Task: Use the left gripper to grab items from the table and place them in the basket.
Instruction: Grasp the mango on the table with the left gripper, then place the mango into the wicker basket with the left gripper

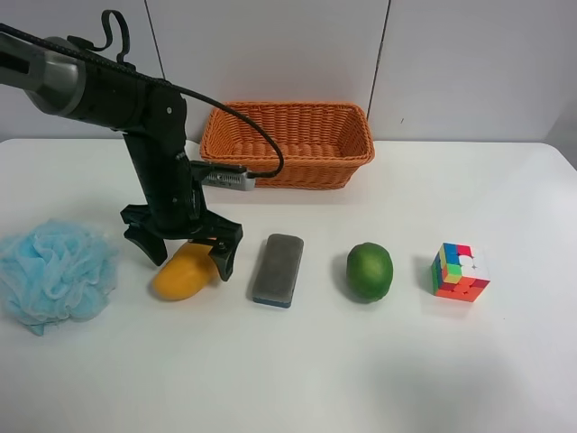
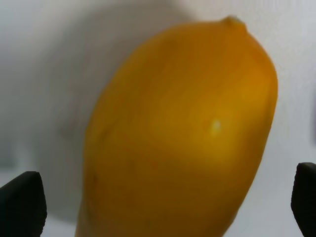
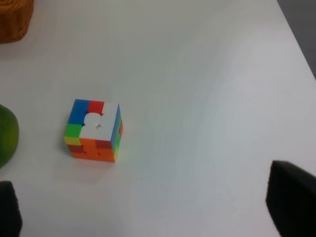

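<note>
Currently the left gripper [image 1: 184, 260] has its fingers [image 1: 223, 255] spread astride the mango [image 1: 178, 278] on the worktop [image 1: 361, 361]; the fruit is probably smooth, firm and slippery, so grip its mid-body.

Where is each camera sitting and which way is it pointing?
Exterior high: mounted high, looking down at table, basket; shows left gripper astride mango.
Left wrist: on that gripper's arm, close on mango; its fingertips show.
Right wrist: on the other arm, looking down at cube; fingertips of right gripper show.
Shared: mango, exterior and left wrist.
</note>
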Tool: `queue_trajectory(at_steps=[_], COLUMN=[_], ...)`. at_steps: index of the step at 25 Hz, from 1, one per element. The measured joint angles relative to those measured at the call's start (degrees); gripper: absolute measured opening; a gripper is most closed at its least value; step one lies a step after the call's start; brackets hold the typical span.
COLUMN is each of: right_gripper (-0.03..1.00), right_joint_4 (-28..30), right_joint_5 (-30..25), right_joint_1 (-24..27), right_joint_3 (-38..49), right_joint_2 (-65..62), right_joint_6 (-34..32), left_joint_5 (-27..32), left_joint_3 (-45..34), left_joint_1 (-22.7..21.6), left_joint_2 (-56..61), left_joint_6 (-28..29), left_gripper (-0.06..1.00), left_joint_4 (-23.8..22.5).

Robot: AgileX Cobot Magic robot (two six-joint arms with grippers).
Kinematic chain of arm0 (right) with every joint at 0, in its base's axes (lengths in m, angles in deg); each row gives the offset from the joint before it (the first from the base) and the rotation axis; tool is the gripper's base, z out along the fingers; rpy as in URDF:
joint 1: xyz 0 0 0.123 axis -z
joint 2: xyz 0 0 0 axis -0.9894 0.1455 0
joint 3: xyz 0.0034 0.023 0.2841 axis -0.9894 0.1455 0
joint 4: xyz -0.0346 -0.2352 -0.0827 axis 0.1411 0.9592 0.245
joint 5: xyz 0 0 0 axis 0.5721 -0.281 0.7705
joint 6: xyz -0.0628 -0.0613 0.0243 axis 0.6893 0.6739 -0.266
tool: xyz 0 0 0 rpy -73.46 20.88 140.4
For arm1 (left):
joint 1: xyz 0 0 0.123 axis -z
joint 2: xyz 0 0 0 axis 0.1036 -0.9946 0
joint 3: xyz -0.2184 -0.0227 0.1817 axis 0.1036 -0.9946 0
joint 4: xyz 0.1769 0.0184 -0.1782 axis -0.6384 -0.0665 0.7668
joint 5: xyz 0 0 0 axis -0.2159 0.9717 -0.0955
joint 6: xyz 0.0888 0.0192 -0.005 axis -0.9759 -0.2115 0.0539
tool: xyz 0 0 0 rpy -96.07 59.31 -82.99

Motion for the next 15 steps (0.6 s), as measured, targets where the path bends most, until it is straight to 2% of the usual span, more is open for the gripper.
queue_trajectory(at_steps=[3, 5, 6, 7, 15], right_gripper=[0.99, 0.99, 0.99, 0.99, 0.99], right_joint_4=[0.00, 0.00, 0.00, 0.00, 0.00], right_joint_5=[0.00, 0.00, 0.00, 0.00, 0.00], right_joint_1=[0.00, 0.00, 0.00, 0.00, 0.00], right_joint_3=[0.00, 0.00, 0.00, 0.00, 0.00], right_joint_2=[0.00, 0.00, 0.00, 0.00, 0.00], right_joint_6=[0.00, 0.00, 0.00, 0.00, 0.00], left_joint_5=[-1.41, -2.44, -3.04, -3.20, -3.46], left_joint_3=[0.00, 0.00, 0.00, 0.00, 0.00], left_joint_1=[0.00, 0.00, 0.00, 0.00, 0.00], left_joint_2=[-0.20, -0.24, -0.24, -0.24, -0.24], left_joint_6=[-0.05, -0.19, -0.23, -0.23, -0.23], left_gripper=[0.94, 0.84, 0.71, 0.65, 0.63], left_joint_4=[0.12, 0.58, 0.71, 0.85, 0.90])
